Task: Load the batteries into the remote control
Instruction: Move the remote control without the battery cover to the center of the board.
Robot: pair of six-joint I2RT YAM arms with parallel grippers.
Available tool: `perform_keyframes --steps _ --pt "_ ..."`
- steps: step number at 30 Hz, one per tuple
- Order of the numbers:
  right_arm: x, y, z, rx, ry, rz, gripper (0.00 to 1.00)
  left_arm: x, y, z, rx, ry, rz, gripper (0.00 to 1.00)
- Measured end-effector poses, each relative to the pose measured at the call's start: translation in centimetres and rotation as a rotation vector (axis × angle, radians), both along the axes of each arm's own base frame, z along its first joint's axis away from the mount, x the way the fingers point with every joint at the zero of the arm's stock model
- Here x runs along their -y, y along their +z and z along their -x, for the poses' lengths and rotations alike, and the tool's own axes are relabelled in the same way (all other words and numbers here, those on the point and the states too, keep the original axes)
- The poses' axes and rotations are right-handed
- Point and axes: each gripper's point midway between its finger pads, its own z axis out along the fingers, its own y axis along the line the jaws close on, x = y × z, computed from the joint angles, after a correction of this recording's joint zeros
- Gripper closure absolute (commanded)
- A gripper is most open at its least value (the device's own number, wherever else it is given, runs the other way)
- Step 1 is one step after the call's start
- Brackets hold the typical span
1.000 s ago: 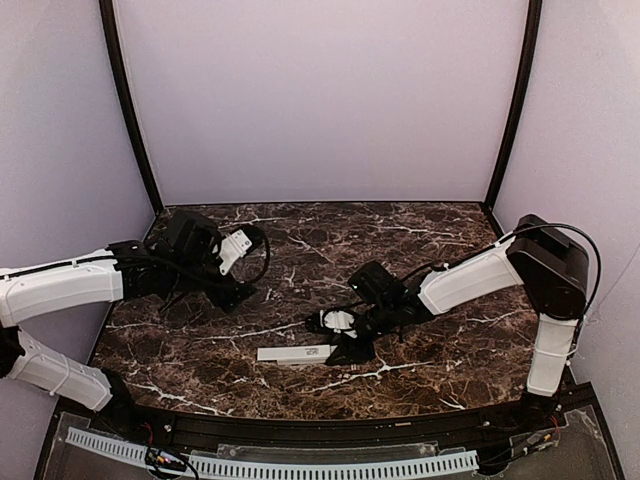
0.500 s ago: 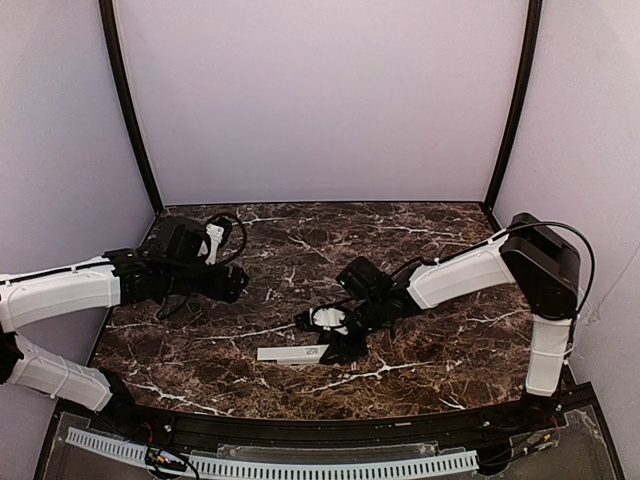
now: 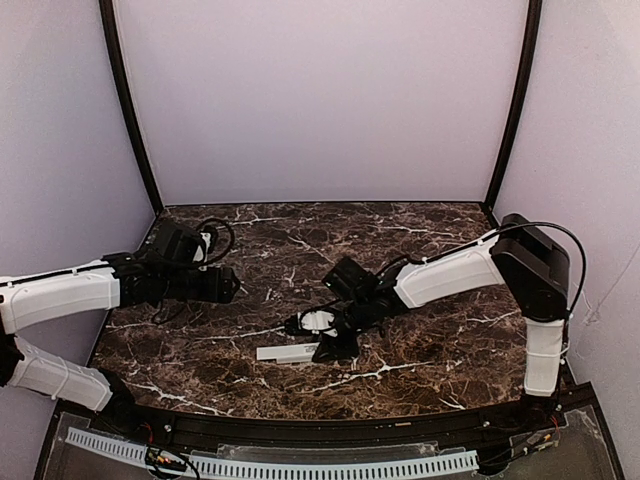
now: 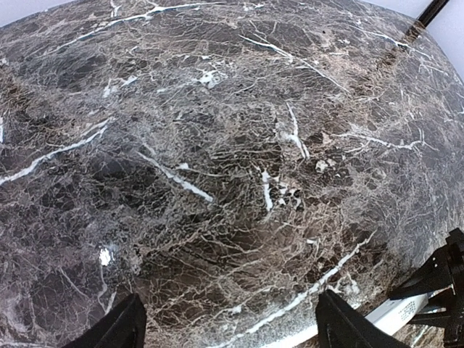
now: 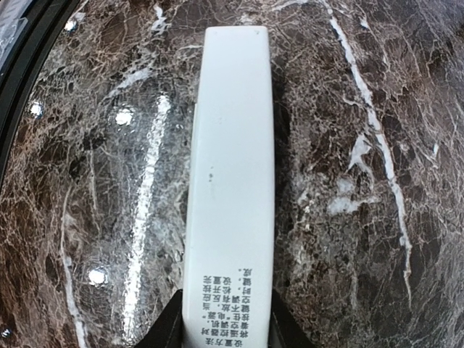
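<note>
Remote control: a long, slim white bar-shaped remote control [image 5: 230,167] lies flat on the dark brown, white-veined marble table [image 3: 420,240]. It sits near the front edge, about mid-width. From above, its long axis runs left to right. A block of small black printed characters [image 5: 226,315] sits at the end nearest the right wrist camera. The far end is rounded and plain white.

Right gripper [image 3: 322,345]: it is low over the table at the right-hand end of the remote control, with the arm stretched in from the right. In the wrist view its two dark fingers [image 5: 172,325] straddle the printed end, one against each long edge, and we see no gap. Only the tips show at the bottom of that view. We cannot tell whether the jaws are clamping the bar or only lying beside it.

Left gripper [image 4: 232,330]: it hangs above bare marble at the left of the table, well apart from the remote control. Its black fingertips [image 4: 127,326] stand wide apart with nothing between them. A corner of the white bar and part of the right gripper show at the lower right of its wrist view.

Pale lilac walls [image 3: 320,100] close in the back and sides.
</note>
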Motion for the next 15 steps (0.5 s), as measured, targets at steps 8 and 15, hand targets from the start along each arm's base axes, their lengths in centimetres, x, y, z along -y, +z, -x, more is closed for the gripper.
perform_keyframes --steps 8,15 --pt "-0.1 0.0 -0.8 -0.004 -0.033 0.007 0.77 -0.3 -0.5 -0.2 -0.026 0.016 0.021 0.24" --pt "0.5 0.1 -4.0 -0.012 -0.163 -0.006 0.8 0.6 -2.2 -0.3 -0.096 -0.023 0.058 0.25"
